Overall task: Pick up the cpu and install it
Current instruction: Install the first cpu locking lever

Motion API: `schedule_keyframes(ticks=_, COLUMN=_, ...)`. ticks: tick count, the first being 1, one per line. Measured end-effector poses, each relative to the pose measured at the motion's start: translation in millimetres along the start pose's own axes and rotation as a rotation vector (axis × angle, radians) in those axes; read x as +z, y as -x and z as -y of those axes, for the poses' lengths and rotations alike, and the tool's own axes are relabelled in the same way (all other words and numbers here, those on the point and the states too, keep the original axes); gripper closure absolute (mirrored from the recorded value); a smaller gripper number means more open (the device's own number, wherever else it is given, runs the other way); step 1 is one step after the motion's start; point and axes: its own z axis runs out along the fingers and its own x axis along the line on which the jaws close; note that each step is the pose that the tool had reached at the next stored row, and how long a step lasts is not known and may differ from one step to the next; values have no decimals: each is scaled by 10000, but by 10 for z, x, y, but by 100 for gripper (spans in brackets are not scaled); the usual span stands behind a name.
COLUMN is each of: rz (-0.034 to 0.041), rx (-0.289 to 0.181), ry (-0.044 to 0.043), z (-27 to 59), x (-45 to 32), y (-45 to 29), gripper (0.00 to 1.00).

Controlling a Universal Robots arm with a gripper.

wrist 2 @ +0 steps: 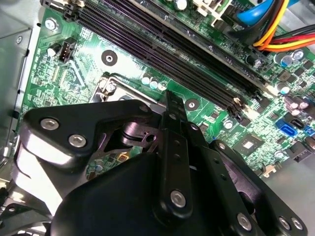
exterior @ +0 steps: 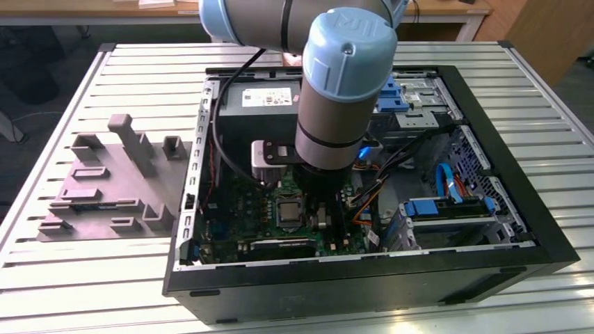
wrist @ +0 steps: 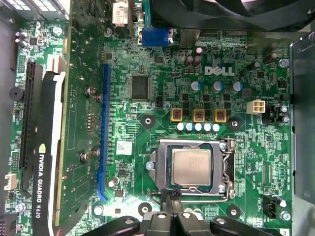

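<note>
My gripper had its two fingers pressed together with nothing between them, the tips hovering just at the edge of the socket. The cpu lay flat inside that metal frame in the first wrist view, square to it and apart from the fingers. Around it spread the green motherboard, inside the open computer case, with the grey tray well apart on the slatted table. I judged the placement done; whether the socket was latched I couldn't tell.
</note>
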Motion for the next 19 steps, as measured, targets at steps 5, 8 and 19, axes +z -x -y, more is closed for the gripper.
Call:
schedule_keyframes(ticks=5, rz=-4, rx=1, ry=2, z=3, x=17, y=0, gripper=89)
schedule_keyframes(ticks=8, rz=1, rx=0, ry=1, z=5, x=22, y=0, gripper=89)
schedule_keyframes(ticks=19, rz=15, rx=-20, ry=1, z=30, x=24, y=-1, gripper=89)
